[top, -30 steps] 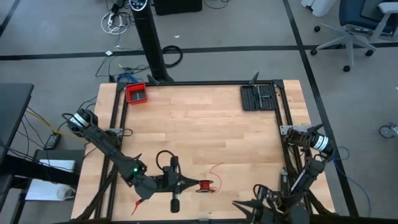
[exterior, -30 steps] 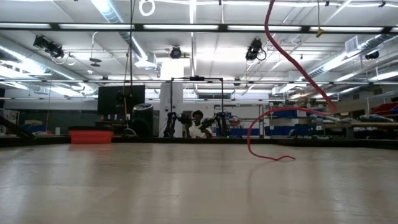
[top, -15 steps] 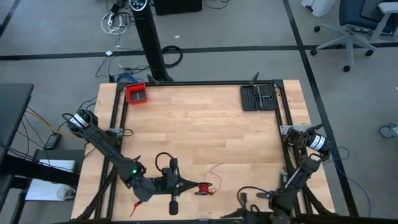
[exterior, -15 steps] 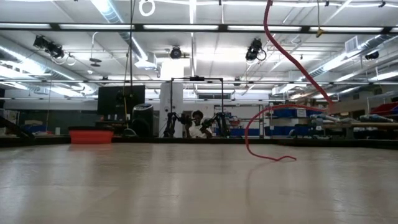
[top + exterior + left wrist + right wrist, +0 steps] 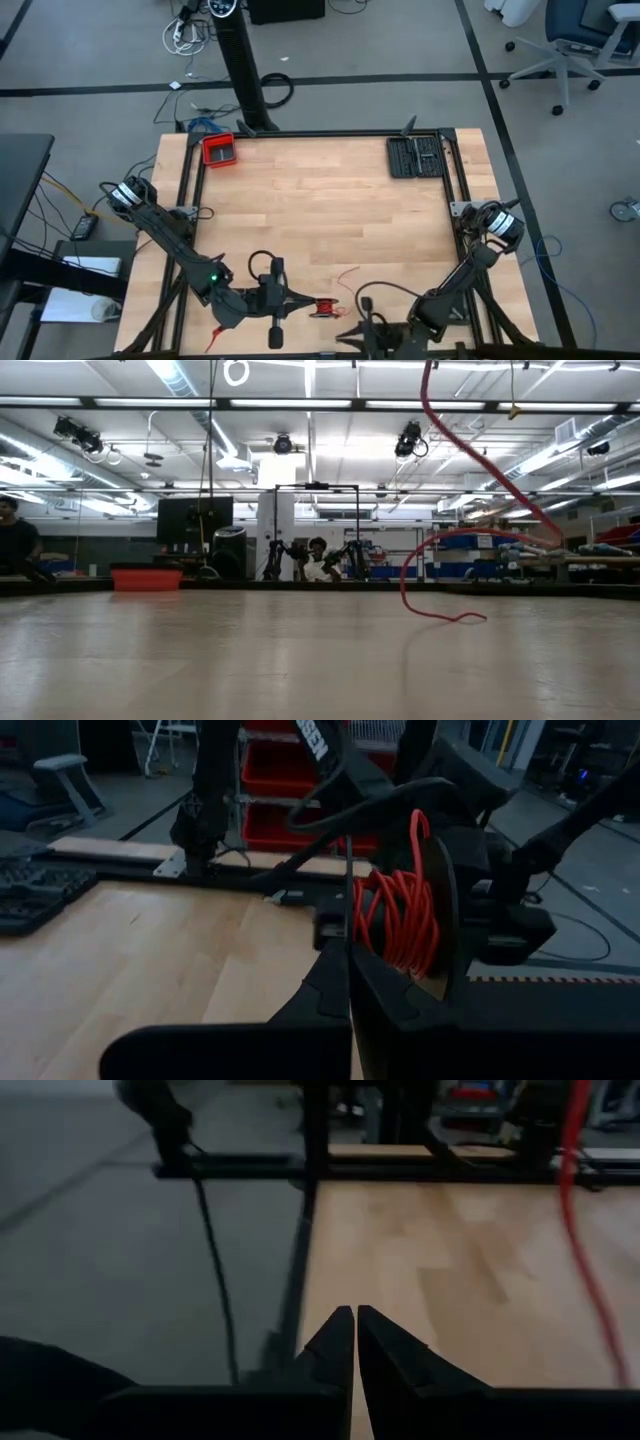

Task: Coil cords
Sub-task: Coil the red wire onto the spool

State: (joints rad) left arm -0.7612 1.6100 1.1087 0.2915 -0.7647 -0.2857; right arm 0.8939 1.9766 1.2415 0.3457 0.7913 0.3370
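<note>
The thin red cord is mostly wound as a small coil on a dark spool, near the table's near edge. Its loose end trails toward the far side. In the low view the end curls down onto the table. My left gripper is shut at the spool. My right gripper is shut and holds nothing. It is level at the near edge, just right of the coil. The cord passes well to one side of it. My left gripper comes level from the table's left and pinches a thin dark plate of the spool, seen edge-on, at its fingertips. The red coil sits right beside that plate. The spool is held clear above the table, and the loose cord hangs slack from it.
A red tray stands in the far left corner and a black tool case at the far right. A black cable loop rides on my left arm. People show in the room beyond the table.
My right gripper has swung toward the table's left along the near edge and sunk lower, its wrist turning as it went. It now stands close to the coil. The cord's loose loop has shifted a little.
</note>
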